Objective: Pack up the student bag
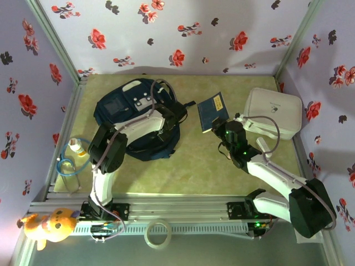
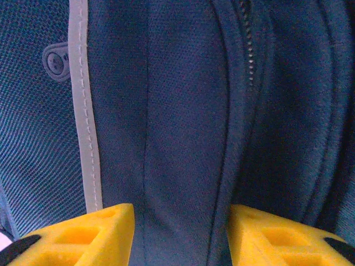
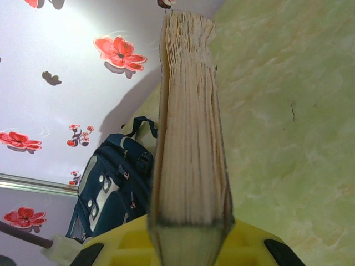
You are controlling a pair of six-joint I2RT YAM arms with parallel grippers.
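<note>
Toward the far left corner of the worktop (image 1: 194, 166) lies the bag (image 1: 119, 108), navy with pale patches, flat on the green surface. The left arm bends over it from the near edge, and the left gripper (image 1: 171, 117) sits over the bag's right side. Seen from the left wrist, its yellow fingers (image 2: 83, 235) are spread apart with nothing gripped between them, close above the dark blue fabric; whether they touch it cannot be told. That fabric carries a grey stripe (image 2: 83, 111), a zip pull (image 2: 55, 62) just left of the stripe, and a zip (image 2: 247, 50) further right. Right of the bag and apart from it, near the middle of the far edge, the right gripper (image 1: 222, 125) is clamped on a blue book (image 1: 212, 110). Seen from the right wrist, the book's page edges stand upright between yellow fingers (image 3: 249, 244) pressed to both covers, with the bag beyond on the left. A white box (image 1: 274, 112) sits in the far right corner, near the book. A plush toy (image 1: 50, 224) rests at the near left corner, and a tape roll (image 1: 158, 233) lies at the near edge.
</note>
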